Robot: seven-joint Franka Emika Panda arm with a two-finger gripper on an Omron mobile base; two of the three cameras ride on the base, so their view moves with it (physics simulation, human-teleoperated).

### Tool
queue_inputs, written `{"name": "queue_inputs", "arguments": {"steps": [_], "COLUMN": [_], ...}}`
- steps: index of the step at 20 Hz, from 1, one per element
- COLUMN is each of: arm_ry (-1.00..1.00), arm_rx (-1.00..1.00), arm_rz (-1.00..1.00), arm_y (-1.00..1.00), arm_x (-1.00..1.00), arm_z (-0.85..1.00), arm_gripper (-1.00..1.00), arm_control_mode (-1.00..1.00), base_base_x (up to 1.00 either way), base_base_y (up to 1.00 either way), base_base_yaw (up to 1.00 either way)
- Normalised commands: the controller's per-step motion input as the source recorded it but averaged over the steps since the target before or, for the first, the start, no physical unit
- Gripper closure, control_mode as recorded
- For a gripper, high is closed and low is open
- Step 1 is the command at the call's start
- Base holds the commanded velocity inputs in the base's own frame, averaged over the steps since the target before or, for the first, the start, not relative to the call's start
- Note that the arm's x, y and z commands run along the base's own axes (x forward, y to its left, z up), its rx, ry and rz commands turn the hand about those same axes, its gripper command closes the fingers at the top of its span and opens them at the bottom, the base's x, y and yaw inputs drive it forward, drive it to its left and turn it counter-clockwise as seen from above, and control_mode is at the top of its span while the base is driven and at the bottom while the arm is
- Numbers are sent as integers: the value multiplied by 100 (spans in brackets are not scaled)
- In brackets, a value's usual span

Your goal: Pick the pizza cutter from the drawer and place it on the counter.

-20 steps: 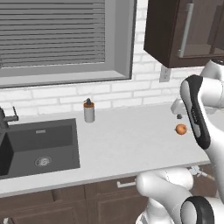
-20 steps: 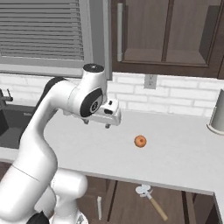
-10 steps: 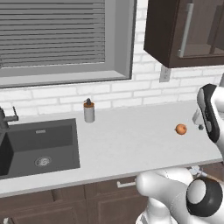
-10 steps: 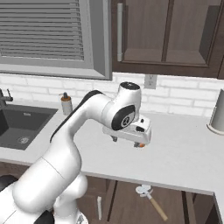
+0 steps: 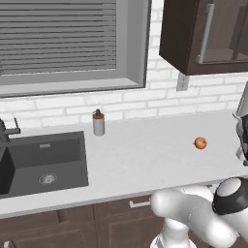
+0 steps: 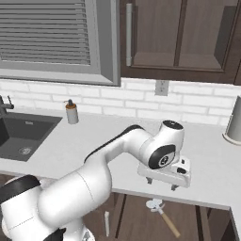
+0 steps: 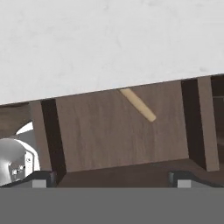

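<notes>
The pizza cutter [image 6: 162, 216] lies in the open drawer [image 6: 136, 214] under the counter [image 6: 94, 141], silver wheel toward the counter, tan handle pointing out. In the hand view, just its tan handle [image 7: 138, 105] shows on the drawer's brown floor [image 7: 113, 135], the wheel hidden under the counter's edge [image 7: 109, 52]. My gripper [image 6: 162, 182] hangs open over the counter's front edge, above the drawer, pointing down with nothing between its fingers. Its fingertips [image 7: 43, 177] stand wide apart at the bottom of the hand view.
A small orange fruit [image 5: 200, 143] rests on the counter at right. A soap bottle [image 5: 98, 123] stands by the dark sink [image 5: 41, 160] at left. A grey canister [image 6: 234, 120] is at the far right by the brick wall. Upper cabinets hang above.
The arm has swung right and back. My gripper moved from above the counter near the orange fruit to its front edge, over the open drawer, and stayed open.
</notes>
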Motion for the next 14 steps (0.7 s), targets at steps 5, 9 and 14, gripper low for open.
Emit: {"name": "queue_inputs", "arguments": {"steps": [5,9,14], "arm_ry": [1,-5,0], "arm_rx": [0,0,-1], "arm_rz": [0,0,0], "arm_y": [-48,-9,0], "arm_x": [-36,-43,-45], "arm_z": [-91,-79,-76], "arm_gripper": [-100,-100,-100], "arm_control_mode": [-100,-100,-100], "base_base_x": [0,0,0], "base_base_y": [0,0,0], "base_base_yaw": [0,0,0]}}
